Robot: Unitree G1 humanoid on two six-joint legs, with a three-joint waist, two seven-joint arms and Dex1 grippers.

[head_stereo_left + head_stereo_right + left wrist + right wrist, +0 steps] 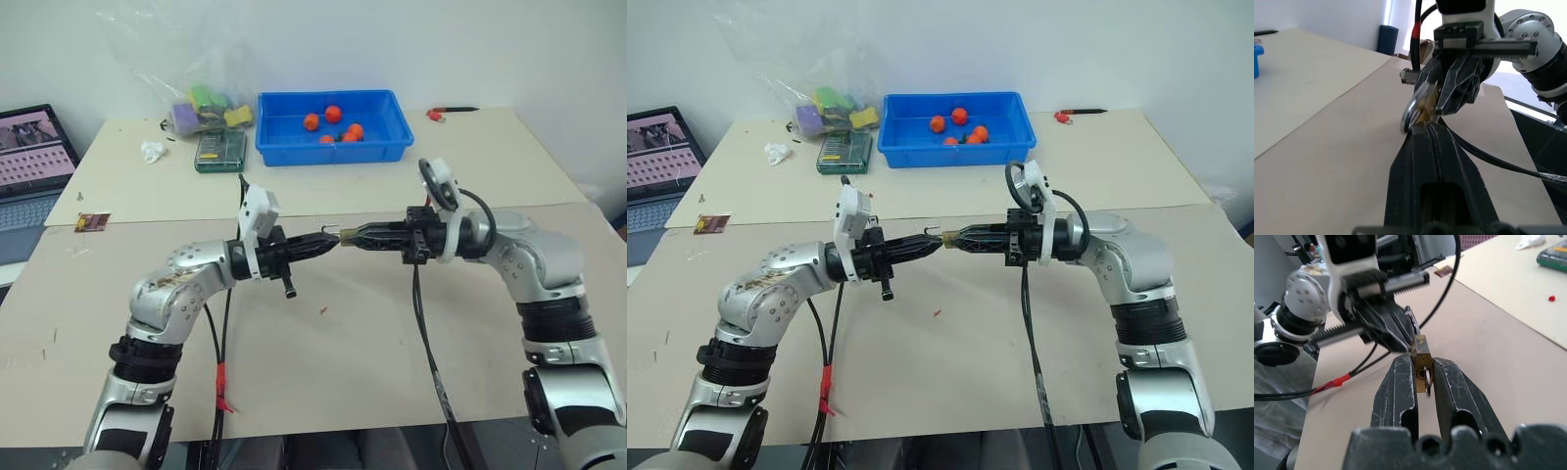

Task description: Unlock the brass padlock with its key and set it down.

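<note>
My left gripper (328,241) is pinched fully shut, tip at the padlock's (1421,357) shackle end, apparently on the shackle, so I can work the lock mid-air. My right gripper (1422,369) clamps the padlock's brass body narrowly between its fingers, holding it steady above the table (372,343), facing left.

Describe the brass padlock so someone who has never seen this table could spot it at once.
Look above the middle of the beige table, where the two arms meet tip to tip. The brass padlock sits pinched in the right end effector, facing the left end effector. It is tiny, golden-yellow metal, unlike the black fingers around it.
</note>
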